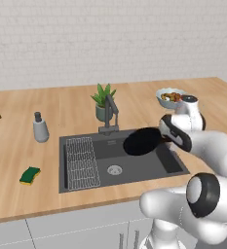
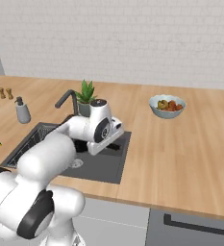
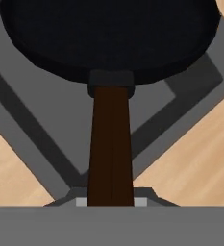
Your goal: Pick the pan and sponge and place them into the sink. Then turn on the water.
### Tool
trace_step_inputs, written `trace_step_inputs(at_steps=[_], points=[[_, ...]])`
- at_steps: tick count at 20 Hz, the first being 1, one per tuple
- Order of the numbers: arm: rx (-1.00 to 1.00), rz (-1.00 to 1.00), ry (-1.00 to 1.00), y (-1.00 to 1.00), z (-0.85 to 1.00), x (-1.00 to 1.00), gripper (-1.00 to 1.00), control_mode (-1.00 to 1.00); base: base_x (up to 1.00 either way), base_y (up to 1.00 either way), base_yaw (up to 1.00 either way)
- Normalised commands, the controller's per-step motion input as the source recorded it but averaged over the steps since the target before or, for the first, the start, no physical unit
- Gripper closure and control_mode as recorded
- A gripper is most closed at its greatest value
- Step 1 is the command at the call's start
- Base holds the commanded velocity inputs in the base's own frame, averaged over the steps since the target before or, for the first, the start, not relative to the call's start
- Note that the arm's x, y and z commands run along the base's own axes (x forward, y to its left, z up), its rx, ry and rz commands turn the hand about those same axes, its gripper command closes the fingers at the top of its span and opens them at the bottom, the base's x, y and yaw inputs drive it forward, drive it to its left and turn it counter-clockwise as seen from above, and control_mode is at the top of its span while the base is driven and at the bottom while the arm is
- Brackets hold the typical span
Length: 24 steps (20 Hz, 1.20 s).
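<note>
Black pan (image 1: 142, 141) is in my grip: gripper (image 3: 111, 199) clenched on its brown handle (image 3: 110, 144), pan body out ahead of the fingers. It hangs over the right half of the sink (image 1: 176, 165), above the basin floor, not yet set down; from the left base view it sits just in front of the faucet (image 1: 110, 114).

Step in hand, as I judge it: lower the pan into the basin.
- Keep it level; the long handle gives the pan leverage on the grip, so descend slowly.
- Stay off the faucet and the basin's back wall with the pan's far edge.
- Land it on the bare floor near the drain (image 1: 114, 169), not on the wire rack (image 1: 81, 163) at the left.
- Let go only once the pan bottom rests.

Sponge (image 1: 30, 175) lies on the counter (image 1: 17, 155) left of the sink, untouched. Water not on.
</note>
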Motion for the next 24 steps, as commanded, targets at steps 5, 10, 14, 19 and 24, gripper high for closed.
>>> trace_step_inputs(at_steps=[5, 10, 14, 19, 24], points=[[-0.14, 0.01, 0.20, 0.43, -0.31, 0.24, 1.00, -1.00, 0.00, 0.00, 0.00], [-0.03, 0.02, 0.17, 0.26, -0.24, 0.26, 1.00, -1.00, 0.00, 0.00, 0.00], [0.00, 0.03, 0.17, 0.24, -0.24, 0.29, 1.00, -1.00, 0.00, 0.00, 0.00], [0.00, 0.03, 0.09, 0.16, -0.28, 0.27, 1.00, -1.00, 0.00, 0.00, 0.00], [0.00, 0.04, 0.00, 0.14, -0.29, 0.13, 1.00, -1.00, 0.00, 0.00, 0.00]])
